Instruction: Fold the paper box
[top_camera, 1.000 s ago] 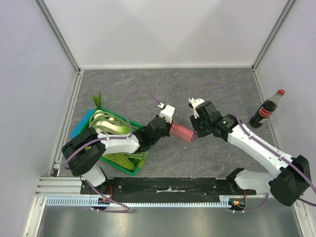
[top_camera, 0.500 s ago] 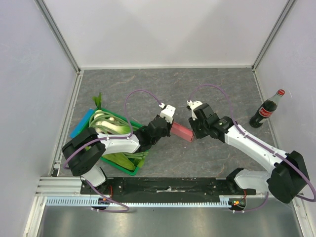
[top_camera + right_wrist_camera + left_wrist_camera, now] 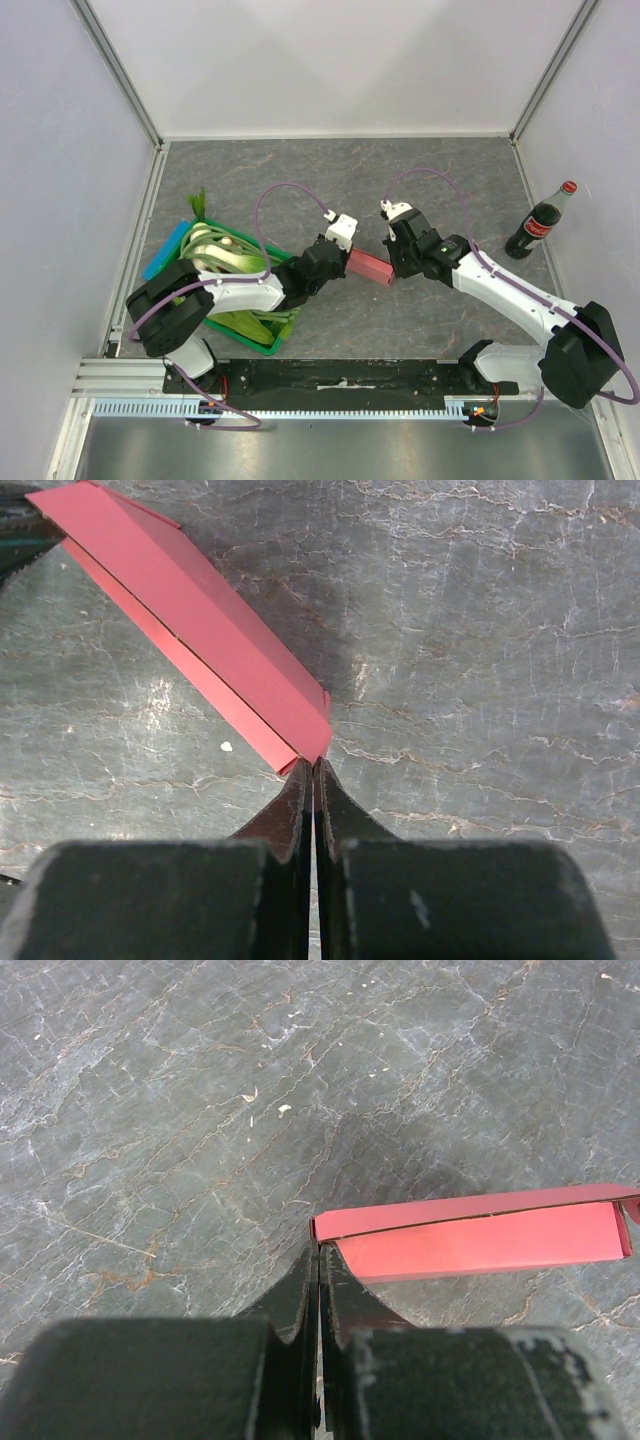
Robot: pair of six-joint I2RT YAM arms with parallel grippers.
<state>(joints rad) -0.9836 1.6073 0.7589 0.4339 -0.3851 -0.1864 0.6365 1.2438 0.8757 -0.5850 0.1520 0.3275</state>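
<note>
At the far left, the green crate [image 3: 262, 343] of vegetables is kept out of the work. The left gripper [image 3: 338, 262] is clenched on the left end of the paper box [image 3: 370, 267], where a thin edge of card is nipped between its tips [image 3: 318, 1252]. The pink box [image 3: 480, 1238] is seen opened up and long, stretched between the two arms near the middle of the table [image 3: 300, 180], seemingly held just off it. The right gripper [image 3: 393, 270] is clenched too, its tips [image 3: 312, 768] set against the box's right corner [image 3: 200, 645]; whether card is caught there cannot be told. The ends should be eased together gently, so that the sleeve is kept open without creasing. The cola bottle [image 3: 540, 220] stands well apart.
</note>
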